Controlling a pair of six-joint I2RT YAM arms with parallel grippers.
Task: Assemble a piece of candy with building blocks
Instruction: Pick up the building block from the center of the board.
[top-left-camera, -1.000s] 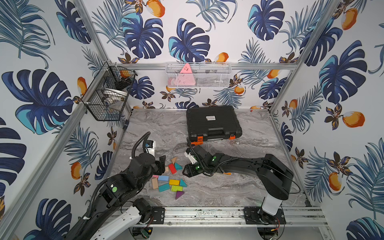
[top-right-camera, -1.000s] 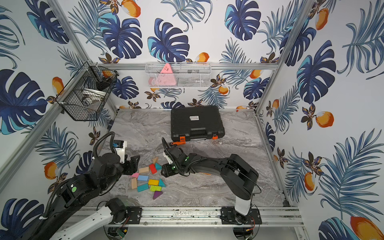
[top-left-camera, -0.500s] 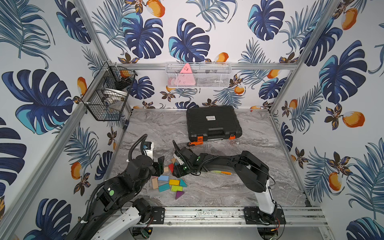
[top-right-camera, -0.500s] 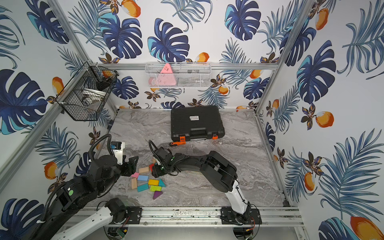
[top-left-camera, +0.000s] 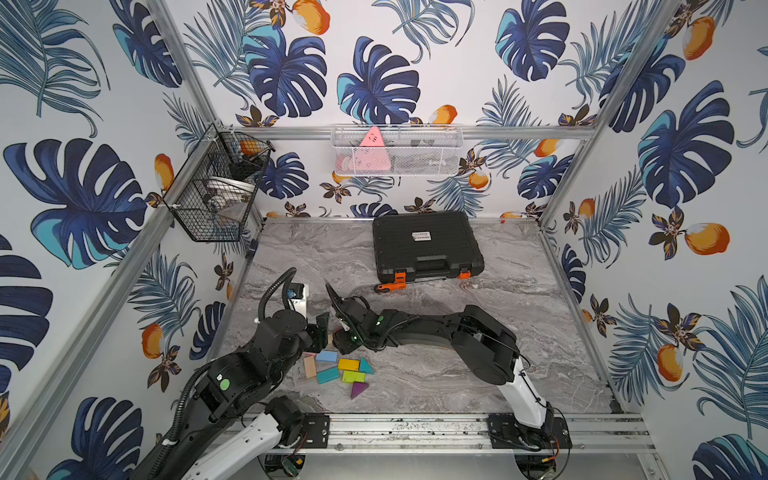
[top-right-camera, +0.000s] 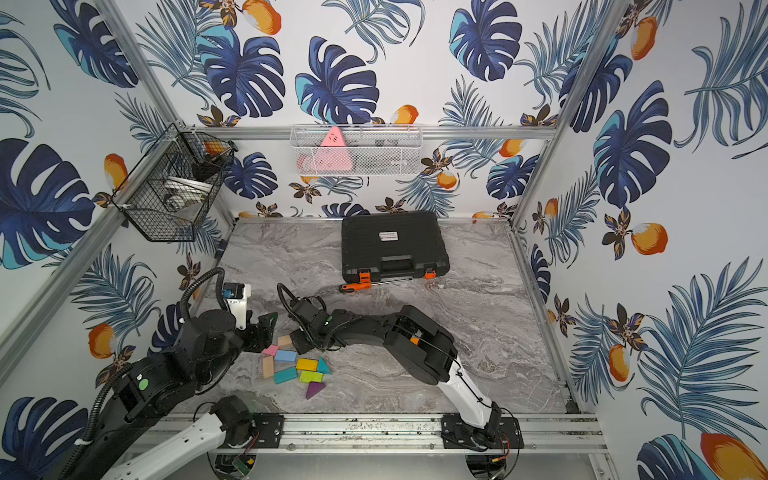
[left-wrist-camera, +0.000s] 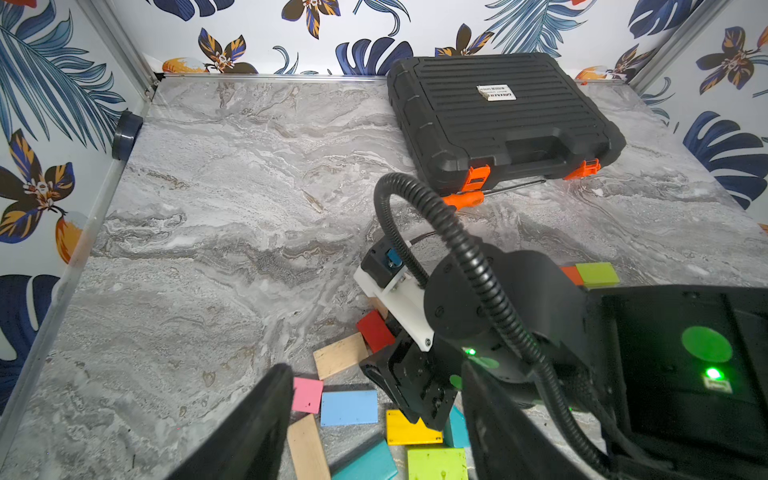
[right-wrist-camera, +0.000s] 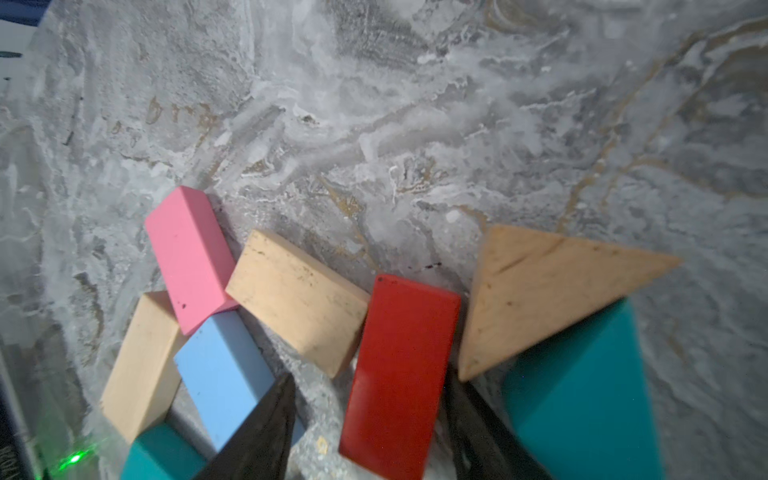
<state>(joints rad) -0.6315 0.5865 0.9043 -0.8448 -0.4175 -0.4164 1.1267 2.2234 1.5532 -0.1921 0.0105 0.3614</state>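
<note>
The building blocks (top-left-camera: 348, 364) lie in a loose cluster near the table's front left: light blue (left-wrist-camera: 349, 407), yellow (left-wrist-camera: 409, 428), pink (left-wrist-camera: 307, 395), teal, green, a purple triangle (top-left-camera: 358, 389) and plain wood pieces. My right gripper (right-wrist-camera: 370, 378) is down at the cluster's far side, open. Its fingers straddle a red block (right-wrist-camera: 399, 374) that lies flat, with a gap on one side. A wooden triangle (right-wrist-camera: 540, 286) and a wooden rectangle (right-wrist-camera: 297, 299) flank that block. My left gripper (left-wrist-camera: 374, 368) hovers open just left of the cluster, holding nothing.
A shut black tool case (top-left-camera: 426, 245) sits at the back middle, with an orange-handled screwdriver (top-left-camera: 388, 286) in front of it. A black wire basket (top-left-camera: 216, 187) hangs on the left wall and a white one (top-left-camera: 397, 149) on the back wall. A green block (left-wrist-camera: 596, 274) lies behind my right arm.
My right arm has swung left from the table's middle, and its gripper now sits over the red block in the cluster. The left arm has barely shifted.
</note>
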